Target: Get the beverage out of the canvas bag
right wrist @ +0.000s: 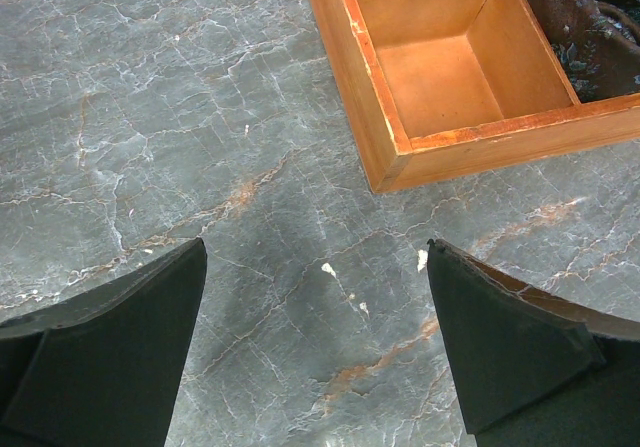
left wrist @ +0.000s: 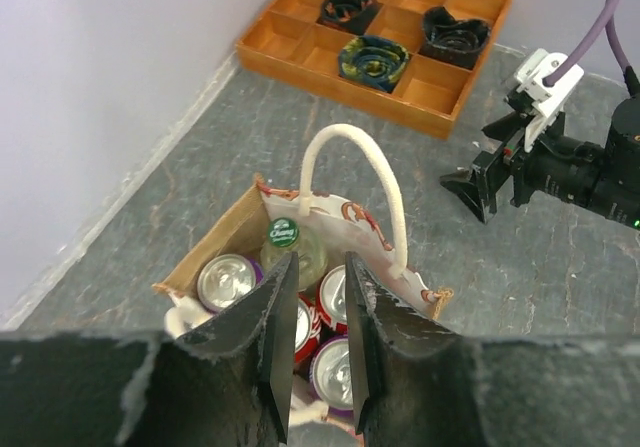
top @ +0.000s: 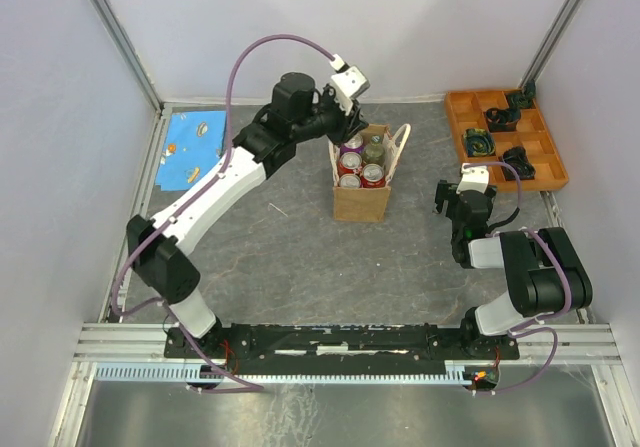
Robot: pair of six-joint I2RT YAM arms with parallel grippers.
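Note:
The canvas bag stands upright mid-table, tan with cream loop handles. Inside it are several beverages: a green-capped bottle, red cans and purple cans. My left gripper hangs over the bag's back-left edge. In the left wrist view its jaws are drawn in to a narrow gap, and a pale rope-like piece, apparently the bag's near handle, shows through it, beyond the jaws. The far handle stands free. My right gripper waits open to the bag's right, over bare table.
An orange compartment tray with dark objects in it sits at the back right, its corner just ahead of the right gripper. A blue sheet lies at the back left. Grey walls enclose the table.

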